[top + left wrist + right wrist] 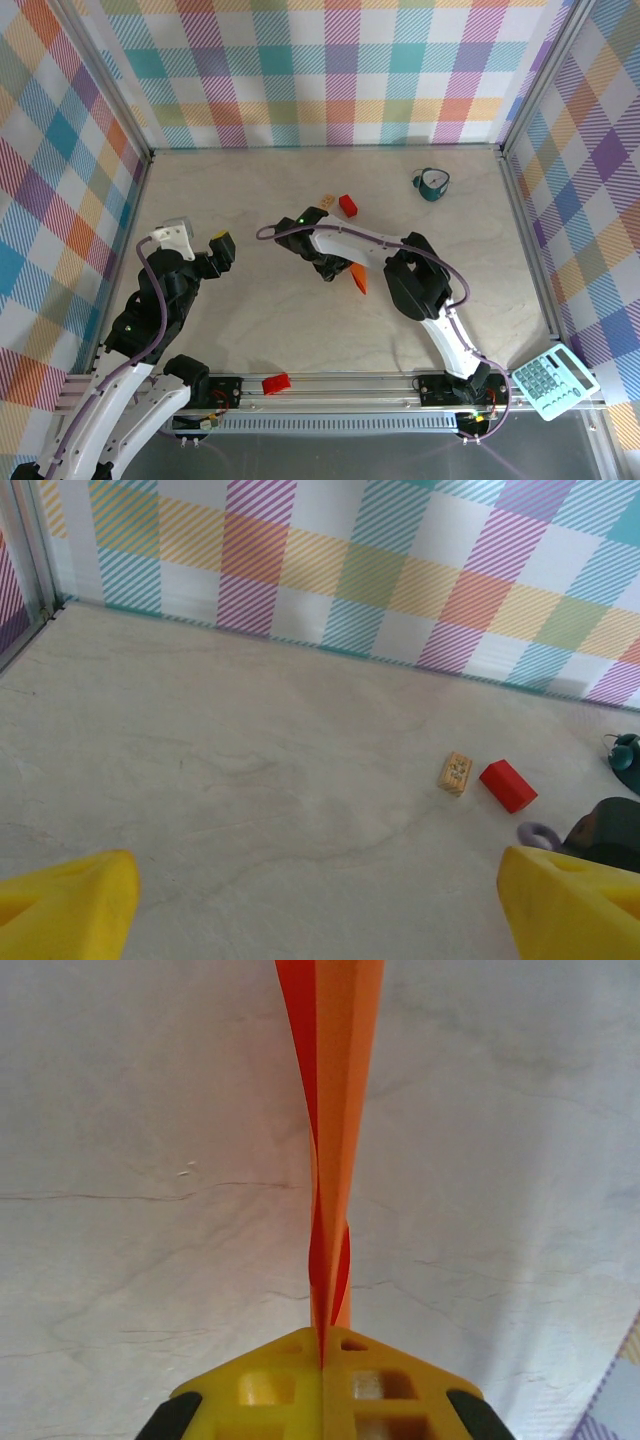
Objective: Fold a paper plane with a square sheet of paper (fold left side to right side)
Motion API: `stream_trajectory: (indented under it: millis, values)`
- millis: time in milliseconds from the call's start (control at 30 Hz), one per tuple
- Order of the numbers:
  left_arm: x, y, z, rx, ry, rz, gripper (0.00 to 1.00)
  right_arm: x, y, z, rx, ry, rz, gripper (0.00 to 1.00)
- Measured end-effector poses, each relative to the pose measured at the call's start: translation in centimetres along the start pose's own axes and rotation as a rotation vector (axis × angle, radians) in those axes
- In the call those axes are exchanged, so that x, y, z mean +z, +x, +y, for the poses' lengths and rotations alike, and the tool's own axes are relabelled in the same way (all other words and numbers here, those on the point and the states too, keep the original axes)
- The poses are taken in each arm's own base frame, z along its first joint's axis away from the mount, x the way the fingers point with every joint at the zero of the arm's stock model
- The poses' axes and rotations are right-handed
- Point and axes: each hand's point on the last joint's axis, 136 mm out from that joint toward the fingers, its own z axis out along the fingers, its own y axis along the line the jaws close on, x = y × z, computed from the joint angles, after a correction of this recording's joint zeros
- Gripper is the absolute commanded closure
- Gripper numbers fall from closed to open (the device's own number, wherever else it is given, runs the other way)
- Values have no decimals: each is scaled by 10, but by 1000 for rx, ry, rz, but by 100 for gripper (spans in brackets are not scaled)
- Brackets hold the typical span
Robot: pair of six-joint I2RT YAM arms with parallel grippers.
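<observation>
Well, over the tabletop (pixel 250 330), R hand (pixel 322 1352) at centre of the top view is clamped fully shut on the paper plane (pixel 358 281), a narrow orange strip sticking out edge-on. L hand (pixel 320 910), centre-left, gapes wide w/ nothing in it. Risk: thin paper twists, so creases could spring open or slip when released.
</observation>
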Motion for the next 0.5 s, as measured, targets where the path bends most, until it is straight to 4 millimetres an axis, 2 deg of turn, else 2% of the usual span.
stream_trajectory:
  millis: [267, 500]
  values:
    - [4, 3, -1, 5, -1, 16, 7, 0, 0, 32, 1, -166, 30, 69]
    - [13, 13, -8, 18, 22, 67, 6, -8, -5, 45, 34, -293, 9, 51]
